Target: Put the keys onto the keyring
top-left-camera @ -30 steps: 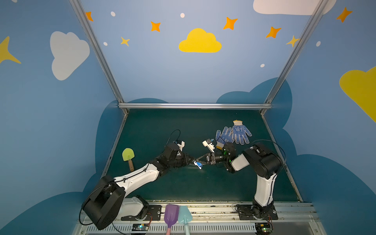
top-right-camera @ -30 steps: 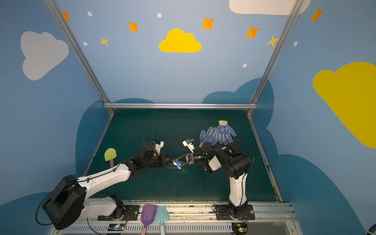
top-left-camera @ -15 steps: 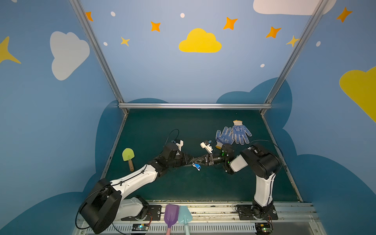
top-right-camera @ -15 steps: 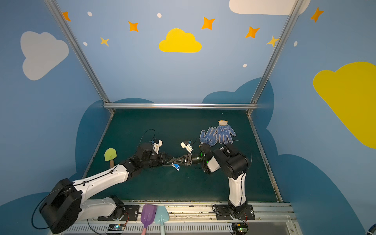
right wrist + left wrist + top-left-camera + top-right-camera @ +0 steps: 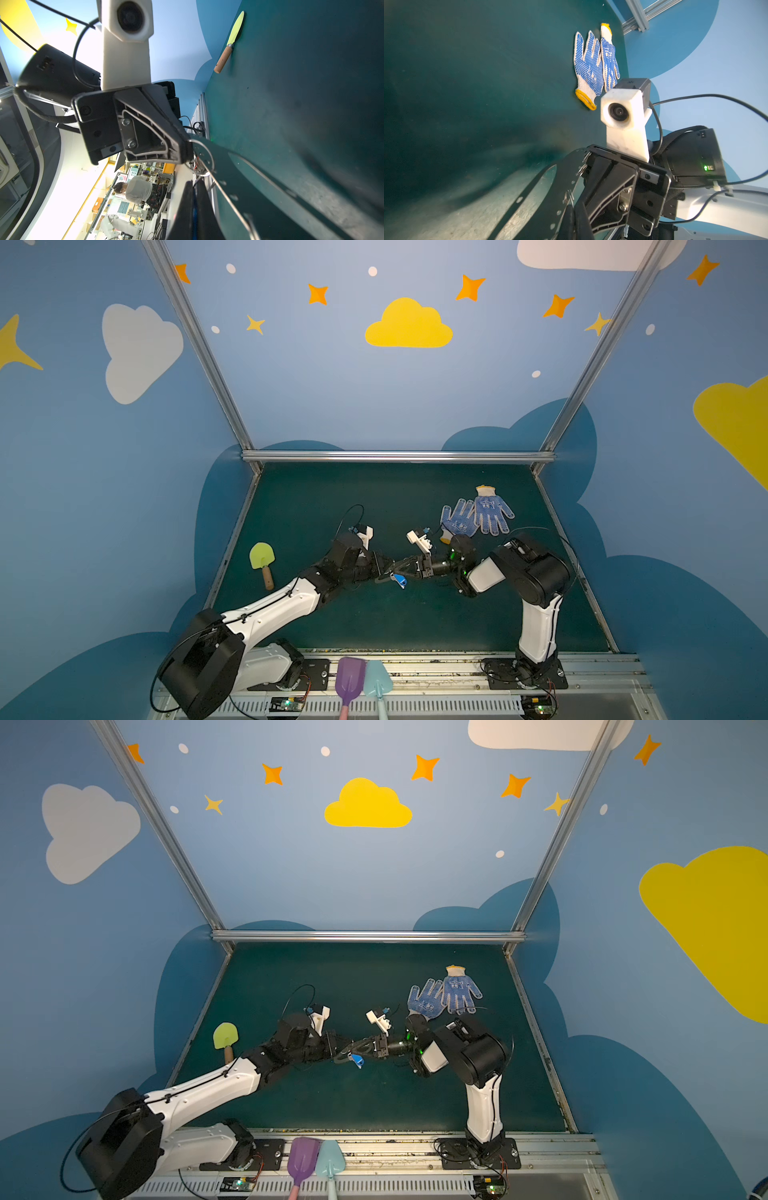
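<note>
Trowel: little green one with a wooden handle, lying flat on the dark green mat, way over on the left and well apart from everything else.
Purple scoop: sits on the front rail, off the mat.
Pale blue scoop: right up against the purple scoop on that rail.
Left gripper: reaches into the middle of the mat, clamped tight on one end of the keyring. The left wrist view shows its tips pinching the plate.
Keyring: flat dark grey plate with a long slot and a row of little holes. It's held up off the mat between the two arms, pretty much dead centre, and it's edge-on and hard to make out in both top views.
Keys: the bright blue bit shows right where the arms meet, just under the plate. The silver key is too small to see. Can't tell if anything is actually threaded on.
Right gripper: comes in tip to tip with the left gripper, squeezed closed on the keys. Its wrist view shows a blue sliver pinched between its fingers.
Gloves: a white pair with blue dots and yellow cuffs, lying side by side on the mat near the back right.
</note>
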Robot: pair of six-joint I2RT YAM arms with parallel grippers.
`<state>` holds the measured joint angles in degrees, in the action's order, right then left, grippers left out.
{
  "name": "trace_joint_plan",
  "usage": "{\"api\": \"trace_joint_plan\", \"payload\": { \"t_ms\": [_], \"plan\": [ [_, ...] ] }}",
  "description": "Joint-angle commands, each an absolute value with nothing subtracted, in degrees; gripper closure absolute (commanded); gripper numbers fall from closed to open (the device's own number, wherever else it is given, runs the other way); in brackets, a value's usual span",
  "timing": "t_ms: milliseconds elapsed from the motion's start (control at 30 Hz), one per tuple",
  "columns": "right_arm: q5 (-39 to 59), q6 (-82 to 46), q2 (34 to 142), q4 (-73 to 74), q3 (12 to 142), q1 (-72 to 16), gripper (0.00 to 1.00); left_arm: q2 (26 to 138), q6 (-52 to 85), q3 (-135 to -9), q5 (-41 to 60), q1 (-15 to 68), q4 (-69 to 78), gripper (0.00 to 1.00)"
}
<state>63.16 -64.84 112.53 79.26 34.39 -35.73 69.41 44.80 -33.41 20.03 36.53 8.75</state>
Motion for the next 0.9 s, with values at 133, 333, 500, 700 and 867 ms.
{"api": "trace_joint_plan", "payload": {
  "t_ms": [133, 333, 500, 700, 867],
  "plan": [
    [60.95, -65.65, 109.89, 80.68, 35.16, -35.21, 1.00, 68.64, 45.06, -32.76, 20.39, 36.74, 10.10, 0.96],
    [60.67, -65.65, 108.66, 80.68, 35.25, -35.16, 1.00, 69.08, 45.09, -32.71, 20.59, 36.74, 10.11, 0.96],
    [59.83, -65.65, 107.29, 80.68, 34.99, -34.68, 1.00, 68.81, 45.24, -32.27, 20.68, 36.78, 9.76, 0.96],
    [58.45, -65.61, 105.02, 80.67, 33.98, -33.61, 1.00, 67.66, 45.19, -31.74, 20.14, 36.83, 9.01, 0.96],
    [58.82, -65.87, 105.01, 80.68, 34.16, -33.44, 1.00, 67.42, 45.45, -31.79, 19.97, 36.87, 9.10, 0.96]
  ]
}}
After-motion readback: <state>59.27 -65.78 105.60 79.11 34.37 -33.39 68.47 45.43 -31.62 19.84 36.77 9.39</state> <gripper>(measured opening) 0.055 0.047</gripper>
